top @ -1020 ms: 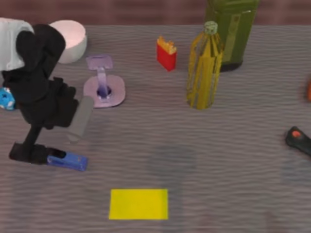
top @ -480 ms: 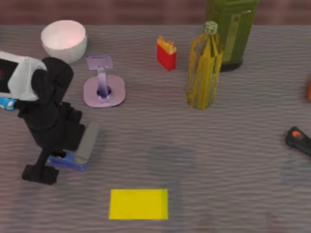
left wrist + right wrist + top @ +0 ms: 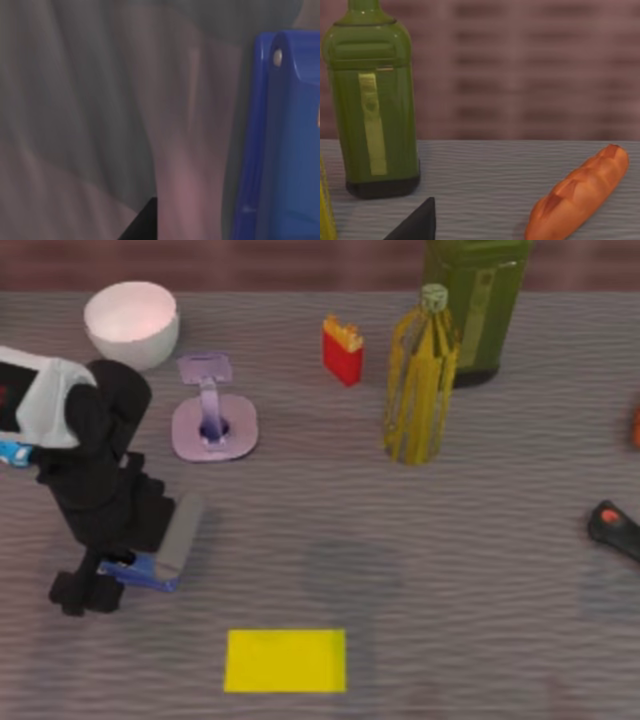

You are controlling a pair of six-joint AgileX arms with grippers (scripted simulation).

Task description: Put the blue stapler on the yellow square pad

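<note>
Left gripper (image 3: 110,578) sits low over the black-topped end of the small blue stapler (image 3: 143,571) at the table's left side; finger state cannot tell, arm body hides them. Left wrist view shows the stapler's blue body (image 3: 285,140) close up on the grey table (image 3: 100,100). Flat bright yellow square pad (image 3: 285,660) lies apart, toward the near edge. Purple stand (image 3: 213,420) and white bowl (image 3: 131,322) sit farther back. Right arm parked off the right side.
</note>
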